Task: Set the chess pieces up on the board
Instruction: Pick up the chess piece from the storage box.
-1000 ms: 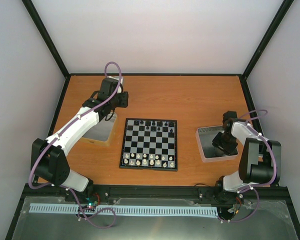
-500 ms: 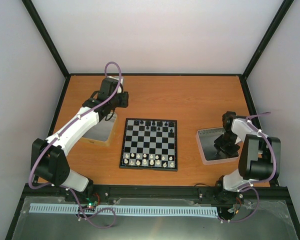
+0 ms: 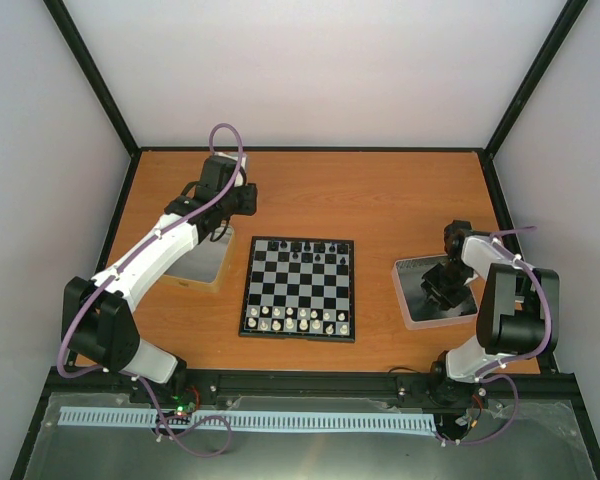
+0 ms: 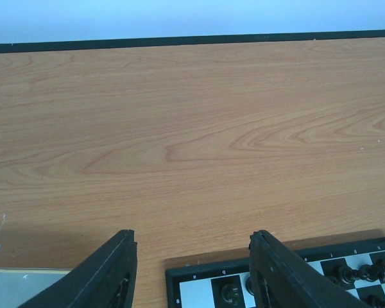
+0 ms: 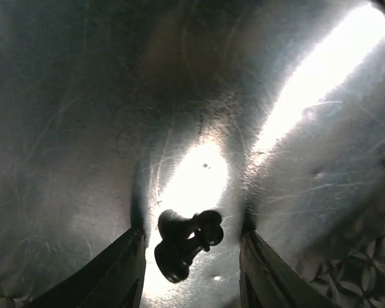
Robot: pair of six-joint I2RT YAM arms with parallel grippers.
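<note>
The board (image 3: pixel 300 285) lies mid-table, with black chess pieces (image 3: pixel 310 247) along its far rows and whitish ones (image 3: pixel 298 320) along its near rows. My left gripper (image 3: pixel 236 207) (image 4: pixel 192 240) hangs open over bare wood just beyond the board's (image 4: pixel 199 290) far-left corner, holding nothing. My right gripper (image 3: pixel 442 283) (image 5: pixel 192 232) reaches down into the right metal tray (image 3: pixel 410 300). It is open, its jaws standing either side of a dark chess piece (image 5: pixel 179 247) that lies on the shiny tray floor, apart from both. The piece's reflection blurs its outline.
A second metal tray (image 3: pixel 205 262) sits left of the board under the left arm. Black frame posts and pale walls close in the table at the back and on both sides. A black rail runs along the near edge.
The right gripper has shifted slightly left and farther inside its tray, with the wrist turning a little. The left arm has not moved.
</note>
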